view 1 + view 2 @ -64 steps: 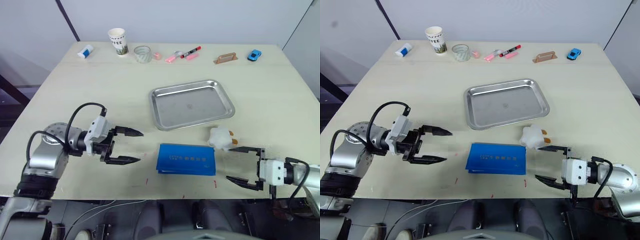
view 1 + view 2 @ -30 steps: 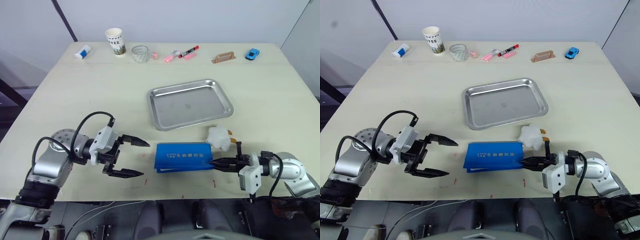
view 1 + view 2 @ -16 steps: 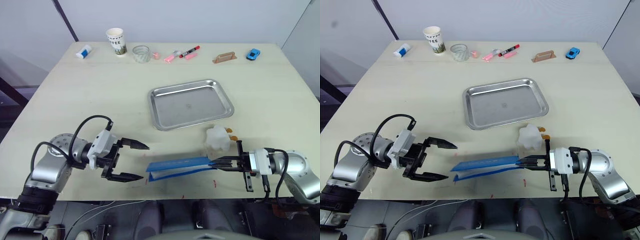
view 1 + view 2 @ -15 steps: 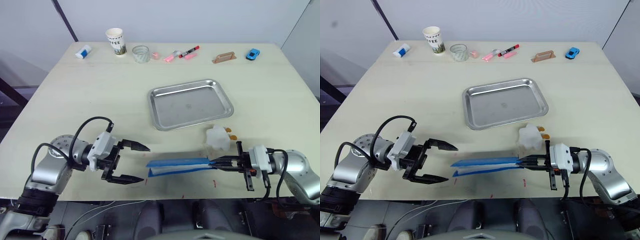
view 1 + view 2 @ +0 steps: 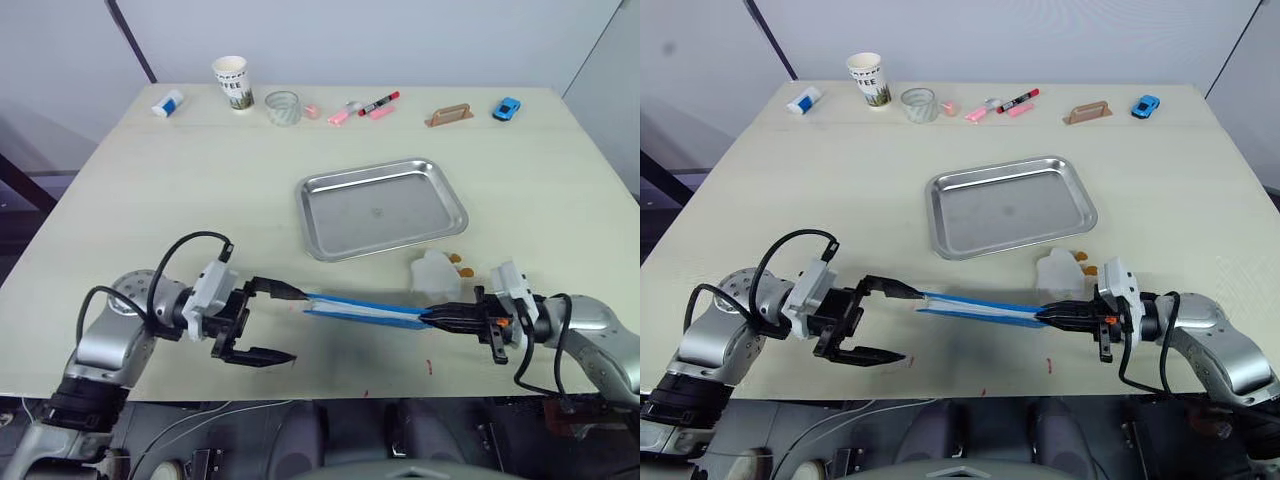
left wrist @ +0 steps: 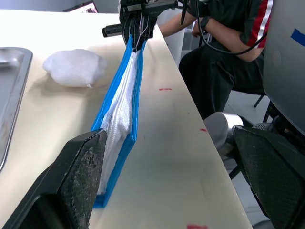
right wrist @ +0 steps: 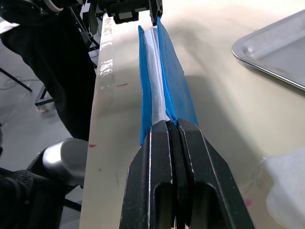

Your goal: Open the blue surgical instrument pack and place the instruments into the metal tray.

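The blue surgical instrument pack (image 5: pixel 365 309) hangs edge-on above the table's near part, its pale lining (image 6: pixel 123 102) showing between the blue sides. My right gripper (image 5: pixel 434 319) is shut on the pack's right end, fingers (image 7: pixel 175 162) pressed together over the edge. My left gripper (image 5: pixel 292 327) is open at the pack's left end, which sits just inside the jaws close to the upper finger (image 6: pixel 85 174). The metal tray (image 5: pixel 382 207) lies beyond the pack, with nothing in it. The instruments are hidden.
A white plush toy (image 5: pixel 436 275) lies just behind the right gripper. Along the far edge stand a paper cup (image 5: pixel 232 81), a glass (image 5: pixel 284 107), markers (image 5: pixel 366 106), a wooden block (image 5: pixel 450 115), a blue toy car (image 5: pixel 508 108) and a tube (image 5: pixel 168 102). A seated person (image 6: pixel 224 28) is beside the table.
The right gripper has raised the pack off the table and turned it edge-on. The left gripper has moved right until the pack's left end sits at its upper finger.
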